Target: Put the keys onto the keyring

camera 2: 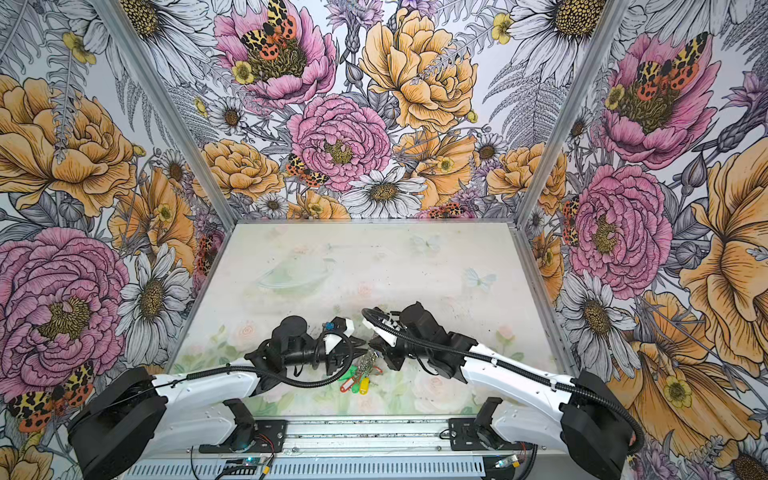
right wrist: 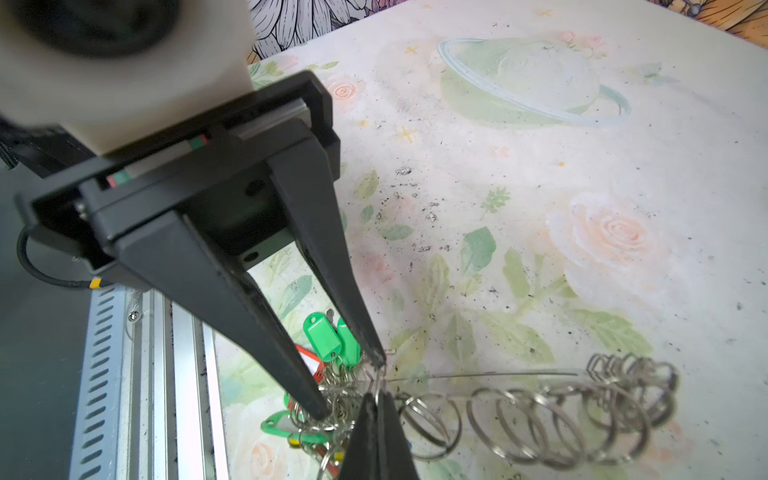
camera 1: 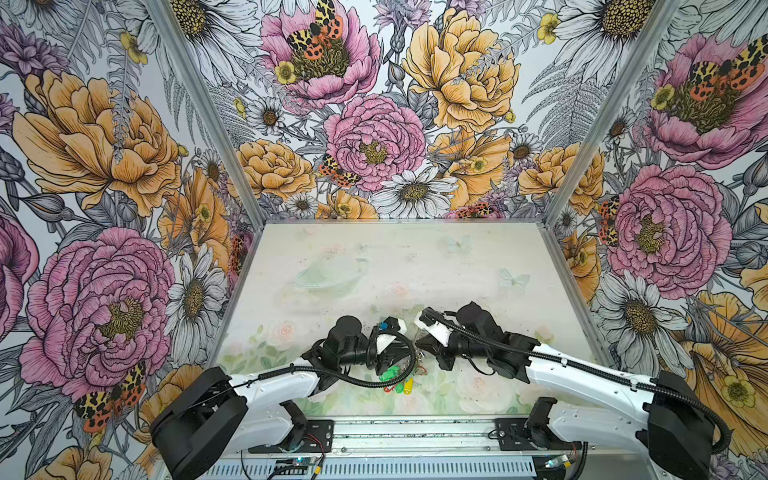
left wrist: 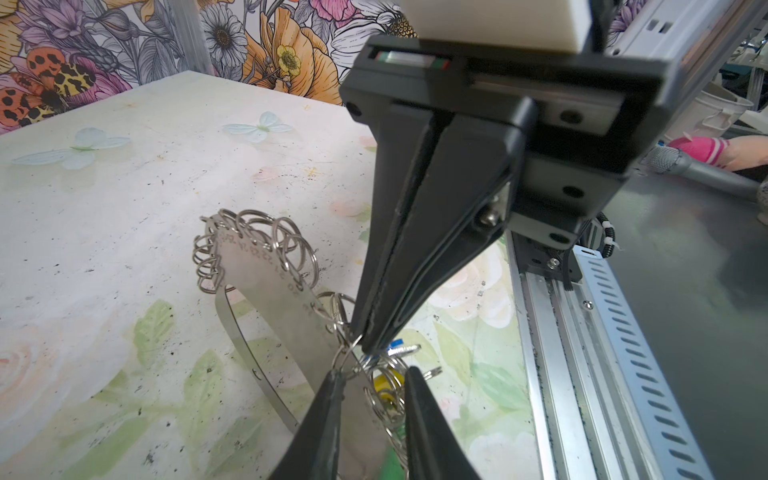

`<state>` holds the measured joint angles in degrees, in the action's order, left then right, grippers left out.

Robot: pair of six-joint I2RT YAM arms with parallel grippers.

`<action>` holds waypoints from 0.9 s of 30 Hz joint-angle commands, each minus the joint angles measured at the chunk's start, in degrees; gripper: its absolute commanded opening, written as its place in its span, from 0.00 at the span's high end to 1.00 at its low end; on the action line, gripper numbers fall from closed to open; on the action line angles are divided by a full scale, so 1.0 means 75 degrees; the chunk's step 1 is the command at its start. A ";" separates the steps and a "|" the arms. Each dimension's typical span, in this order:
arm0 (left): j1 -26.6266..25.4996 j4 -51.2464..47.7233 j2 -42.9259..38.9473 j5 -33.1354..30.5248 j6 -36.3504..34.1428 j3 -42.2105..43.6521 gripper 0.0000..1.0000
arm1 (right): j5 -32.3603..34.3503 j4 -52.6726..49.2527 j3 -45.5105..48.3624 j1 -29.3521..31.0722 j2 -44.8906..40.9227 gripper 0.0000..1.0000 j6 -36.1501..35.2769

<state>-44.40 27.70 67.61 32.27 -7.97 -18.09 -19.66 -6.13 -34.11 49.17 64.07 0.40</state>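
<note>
Right tool (left wrist: 368, 347) is seen closed tight at the small wire rings on the keyring (left wrist: 270, 286) edge; what is pinched cannot be made out. Left tool (left wrist: 374, 372): jaws partly apart astride the band, grip not determinable. Of the blue-tagged key (left wrist: 397, 342) only a sliver is seen, just beside the right tool's tip. The keyring is tilted, far end clear of the bench (left wrist: 104, 249). Risk judged: a wire ring could spring from so thin a pinch, or the neighbouring tagged bunch (right wrist: 322, 336) be snagged and dragged.

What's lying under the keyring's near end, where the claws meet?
Green tags, a yellow tag and a red tag, tangled in wire rings. The right claw and left claw cover the rest; only a blue sliver shows.
</note>
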 commanded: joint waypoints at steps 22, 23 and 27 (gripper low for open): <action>0.0249 -0.0182 -0.0063 0.0512 -0.0647 -0.0128 0.74 | -0.0553 0.0407 -0.0095 0.0047 -0.0233 1.00 -0.0564; 0.0248 -0.0210 -0.0006 0.0591 -0.0656 -0.0152 0.77 | -0.0563 0.0404 -0.0094 0.0043 -0.0246 1.00 -0.0566; 0.0211 -0.0259 0.0113 0.0808 -0.0649 -0.0243 0.84 | -0.0648 0.0405 -0.0114 0.0045 -0.0238 1.00 -0.0566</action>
<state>-42.85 26.33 67.96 35.51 -12.47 -18.13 -22.81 -6.44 -33.95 49.17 63.75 -2.72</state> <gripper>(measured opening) 0.163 0.046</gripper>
